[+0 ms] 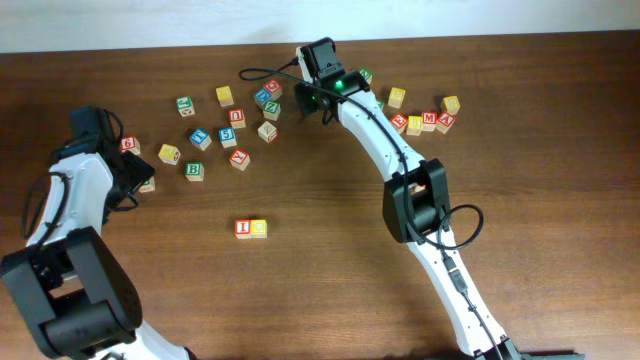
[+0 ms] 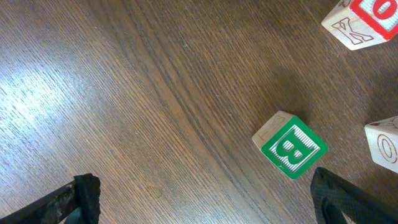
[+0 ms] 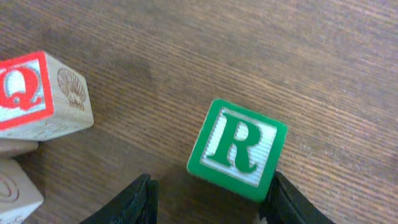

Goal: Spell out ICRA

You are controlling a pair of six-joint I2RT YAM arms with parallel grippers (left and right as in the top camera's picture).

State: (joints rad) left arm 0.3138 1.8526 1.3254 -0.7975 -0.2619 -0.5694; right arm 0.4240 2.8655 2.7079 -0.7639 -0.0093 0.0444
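Right gripper, nearest the lens: two dark fingers spread apart, one at each lower corner of the wrist view.

R cube, green letter up, sits just ahead of the fingertips and inside the gap. It lies off-centre, its near corner touching or almost touching the finger on the view's right. Bare table shows between it and the other finger, so nothing is pinched yet.

Key relation: a cube has no long axis, but its faces are turned off square to the line between the jaws. Judgement: a straight close would meet corners first and could twist it, so centre or rotate the wrist first.

Q cube, red letter, stands farther ahead on the other finger's side, well apart from R.

Right arm pose, overhead: stretched far across the table, wrist pointing down.

I cube and C cube touch side by side, back toward the base and to this hand's left. R goes beside C.

A cube, read with some doubt, lies off to the hand's right.

Left gripper: fingers spread wide and empty, arm folded at its own side. B cube sits just ahead of its fingertips. The right arm is clearly nearer R.
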